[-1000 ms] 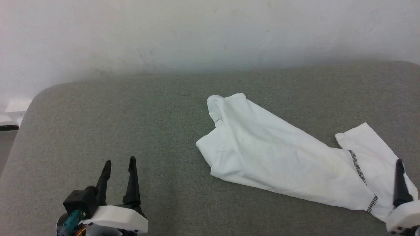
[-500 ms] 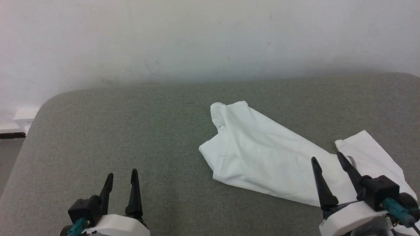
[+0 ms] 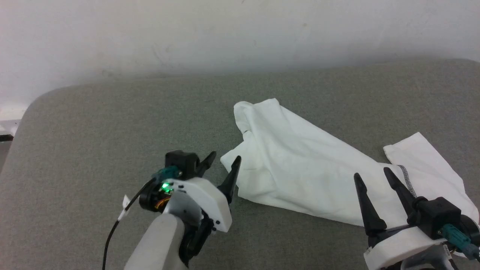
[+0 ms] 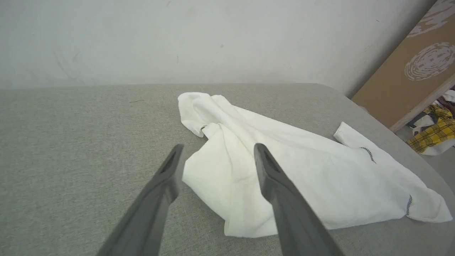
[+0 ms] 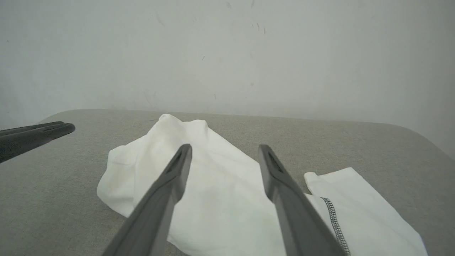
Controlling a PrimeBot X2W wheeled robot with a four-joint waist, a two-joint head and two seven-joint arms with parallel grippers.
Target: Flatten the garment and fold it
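The garment [image 3: 300,176] lay bunched in a long slanting band on the right half of the counter [image 3: 105,127]. It was thin white cloth, softly creased, with a dark grey zigzag seam [image 3: 408,182]. The counter's grey cover looked felt-like, its corners rounded. The left hand [image 3: 225,155], fingers apart, was just beside the garment's left corner. The right hand [image 3: 371,171], also spread, hovered over its right part.

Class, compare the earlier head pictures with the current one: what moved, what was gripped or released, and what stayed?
The left claw swung up and rightward from the lower left to the left edge of the shirt, open. The right claw came inward from the right edge over the shirt's right end, open. Nothing gripped or released. The shirt lies crumpled as before.
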